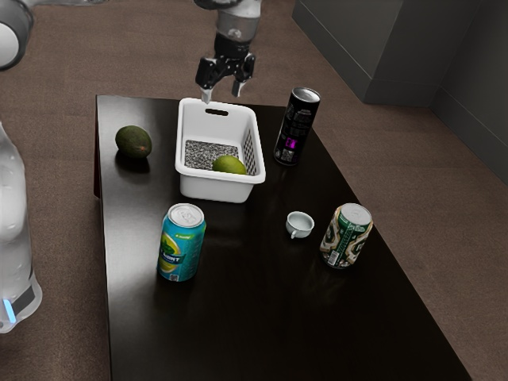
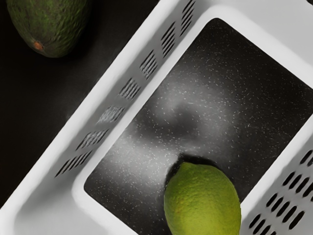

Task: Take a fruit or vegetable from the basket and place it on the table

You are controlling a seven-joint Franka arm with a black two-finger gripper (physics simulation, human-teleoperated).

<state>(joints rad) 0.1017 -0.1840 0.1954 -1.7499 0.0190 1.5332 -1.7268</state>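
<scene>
My gripper [image 1: 222, 94] has its 2 fingers spread apart, up above 1 basket [image 1: 218, 189]. 1 lime [image 1: 229, 165] sits inside. On 1 table [image 1: 238, 325] I count 1 avocado [image 1: 133, 142] near the basket, 3 cans [image 1: 182, 246] and 1 cup [image 1: 299, 225].

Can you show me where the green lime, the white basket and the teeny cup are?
Lime [image 2: 203, 200]: wrist view, on its bright green side.
Basket [image 1: 218, 188]: exterior view, on its outer end wall.
Cup [image 1: 300, 226]: exterior view, on its outside, below the rim.
</scene>
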